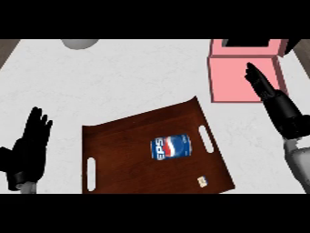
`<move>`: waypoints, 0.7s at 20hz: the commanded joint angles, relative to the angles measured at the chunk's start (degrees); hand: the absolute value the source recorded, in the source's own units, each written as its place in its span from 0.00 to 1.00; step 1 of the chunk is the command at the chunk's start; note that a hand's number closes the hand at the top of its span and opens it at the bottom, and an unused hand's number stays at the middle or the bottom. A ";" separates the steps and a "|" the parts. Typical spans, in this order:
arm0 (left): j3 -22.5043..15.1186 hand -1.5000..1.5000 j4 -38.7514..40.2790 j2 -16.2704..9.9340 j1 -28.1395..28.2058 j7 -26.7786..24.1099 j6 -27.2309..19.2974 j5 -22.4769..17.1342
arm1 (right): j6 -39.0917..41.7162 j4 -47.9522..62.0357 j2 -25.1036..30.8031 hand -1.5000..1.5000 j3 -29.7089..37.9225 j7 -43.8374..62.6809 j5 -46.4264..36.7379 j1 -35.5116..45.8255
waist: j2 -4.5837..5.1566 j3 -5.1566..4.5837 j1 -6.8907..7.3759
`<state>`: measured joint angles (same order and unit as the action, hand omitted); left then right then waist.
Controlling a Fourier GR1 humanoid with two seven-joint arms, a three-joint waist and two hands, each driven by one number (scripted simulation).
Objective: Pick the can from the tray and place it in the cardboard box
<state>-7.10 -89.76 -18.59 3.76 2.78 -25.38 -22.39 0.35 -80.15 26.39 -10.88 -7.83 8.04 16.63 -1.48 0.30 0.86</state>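
Note:
A blue, white and red can (171,147) lies on its side near the middle of the dark brown wooden tray (123,150). The box (241,73), pink in this view and open at the top, stands at the far right of the counter. My right hand (272,98) is open, fingers straight, stretched over the box's right front corner, well away from the can. At the lower left my left hand (28,143) rests open with fingers up, left of the tray.
The tray has slot handles on its left (91,174) and right (205,139) sides and a small tag (202,181) near its front. A grey round object (81,43) shows at the counter's far edge. Wooden floor borders the white counter on both sides.

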 commanded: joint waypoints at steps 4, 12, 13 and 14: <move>-6.05 0.50 -3.33 -7.36 -7.33 -3.39 7.68 7.53 | -1.75 -5.90 2.77 0.00 -18.06 6.93 -23.73 12.51 | -0.11 -1.55 2.65; -13.15 0.50 -4.79 -11.27 -12.87 -4.74 15.76 12.24 | 12.76 -6.91 9.80 0.00 -35.02 18.31 -46.89 28.50 | -0.50 -2.23 3.22; -12.78 0.50 -4.50 -11.88 -13.48 -4.83 16.14 12.44 | 15.95 -7.48 9.65 0.00 -38.13 19.88 -49.41 30.18 | -0.47 -2.02 3.09; -13.52 0.50 -4.37 -11.95 -14.06 -5.21 16.74 13.02 | 19.03 -7.48 8.49 0.00 -40.53 21.09 -50.98 32.42 | -0.22 -2.06 3.66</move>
<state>-18.23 -94.01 -29.22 -7.98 -1.67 -11.49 -11.24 11.13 -86.68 35.12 -42.74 8.28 -34.30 41.70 -2.17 -1.90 3.62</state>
